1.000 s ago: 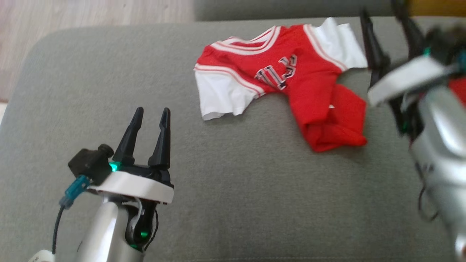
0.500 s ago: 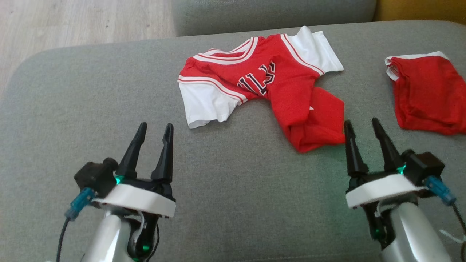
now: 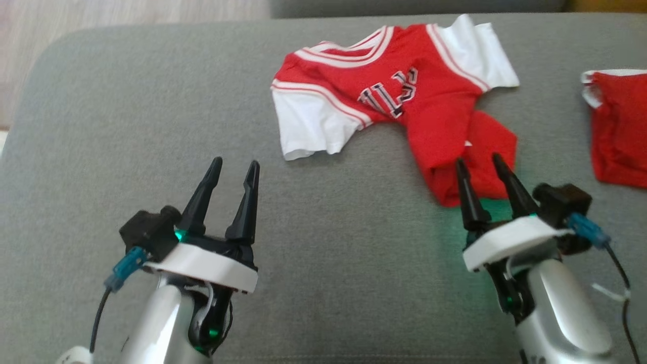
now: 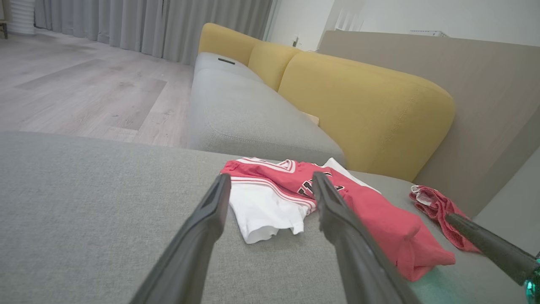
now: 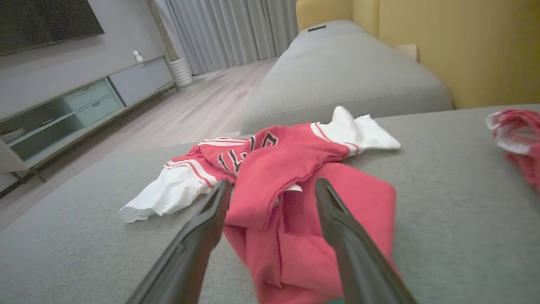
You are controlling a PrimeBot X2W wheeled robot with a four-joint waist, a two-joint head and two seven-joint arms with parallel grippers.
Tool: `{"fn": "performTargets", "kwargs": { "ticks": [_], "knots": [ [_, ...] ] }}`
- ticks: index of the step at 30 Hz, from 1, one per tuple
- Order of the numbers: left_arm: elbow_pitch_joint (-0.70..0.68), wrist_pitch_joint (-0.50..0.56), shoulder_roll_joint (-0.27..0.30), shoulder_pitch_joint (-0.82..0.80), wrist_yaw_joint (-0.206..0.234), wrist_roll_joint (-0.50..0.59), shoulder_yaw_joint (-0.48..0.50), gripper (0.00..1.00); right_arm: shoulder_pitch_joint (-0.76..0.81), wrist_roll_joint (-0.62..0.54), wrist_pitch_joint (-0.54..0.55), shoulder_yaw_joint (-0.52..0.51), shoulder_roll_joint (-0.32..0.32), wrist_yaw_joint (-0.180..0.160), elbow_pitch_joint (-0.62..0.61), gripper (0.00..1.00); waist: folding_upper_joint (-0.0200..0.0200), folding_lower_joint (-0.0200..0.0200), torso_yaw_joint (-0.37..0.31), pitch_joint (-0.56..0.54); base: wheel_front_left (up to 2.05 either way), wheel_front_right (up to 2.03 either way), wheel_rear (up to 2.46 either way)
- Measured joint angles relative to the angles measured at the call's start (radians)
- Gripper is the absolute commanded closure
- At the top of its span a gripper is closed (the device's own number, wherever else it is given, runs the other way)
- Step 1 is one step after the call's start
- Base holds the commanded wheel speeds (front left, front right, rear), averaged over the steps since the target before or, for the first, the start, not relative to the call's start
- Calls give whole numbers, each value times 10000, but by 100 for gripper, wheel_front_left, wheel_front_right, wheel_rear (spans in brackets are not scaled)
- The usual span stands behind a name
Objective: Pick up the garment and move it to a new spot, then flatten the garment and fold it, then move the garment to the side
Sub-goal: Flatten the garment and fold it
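Garment [image 3: 399, 101]: red jersey w/ white sleeves + dark lettering on chest. It lies crumpled on the grey seat cushion [image 3: 323, 283], far side, right of centre in head view. Not flat. Collar + one white sleeve point far, the other white sleeve sticks out to the left, and the red body is twisted and bunched toward the near right.

R gripper [image 3: 479, 160]: fingers spread apart, nothing pinched. Tips sit right at the near bunched end of the garment in head view. In R wrist view the R gripper [image 5: 273, 182] has its two fingers either side of the bunched red cloth [image 5: 287, 169], w/ fabric showing between them. Can't tell if the tips touch the cloth or hover just above.

L gripper [image 3: 235, 163]: also spread wide, empty, near left on the cushion, well apart from the garment. Closest part to it is the left white sleeve, far-right of its tips. L wrist view: L gripper [image 4: 271, 176] looks along the cushion at the garment [image 4: 379, 223], w/ the white sleeve showing between the fingers. One R finger [image 4: 489, 245] pokes in at lower right of that view.

2nd red cloth [image 3: 619, 126], w/ white edge, lies further right on the same cushion, apart from the garment, folded up.

Bkgd: yellow backrest [image 4: 363, 101] behind the seat, wood floor [image 4: 84, 84], grey curtains [image 4: 147, 21], low TV cabinet [image 5: 84, 101] by the wall.
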Motion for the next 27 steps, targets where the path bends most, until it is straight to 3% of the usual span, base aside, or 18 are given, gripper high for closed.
{"fn": "performTargets", "kwargs": {
  "ticks": [7, 9, 16, 21, 27],
  "knots": [
    [82, 0, 0, -163, 0, 4, -21, 0, -997, 395, 364, 274, -31, 0, 1411, 0, 0, 0, 476, 404, 0, 0, 0],
    [90, 0, 0, -164, 0, 4, -13, 0, -1202, 543, 399, 504, -40, 0, 1741, 100, 0, 0, 567, 465, 0, 0, 0],
    [113, 0, -2, -158, 0, 4, 203, 0, -1746, 313, -123, 525, -470, 0, 2021, 100, 0, 0, 505, 347, 0, 0, 0],
    [90, 0, -2, -156, 0, -8, 226, 0, -2216, -29, 46, 117, -1507, 0, 1530, 100, 0, 0, 283, 217, 0, 0, 0],
    [61, 0, 0, -180, 0, -115, 21, 0, -3499, -232, 1204, -42, -3116, 0, 995, 100, 0, 1, 286, 376, 0, 0, 0]
  ]
}}
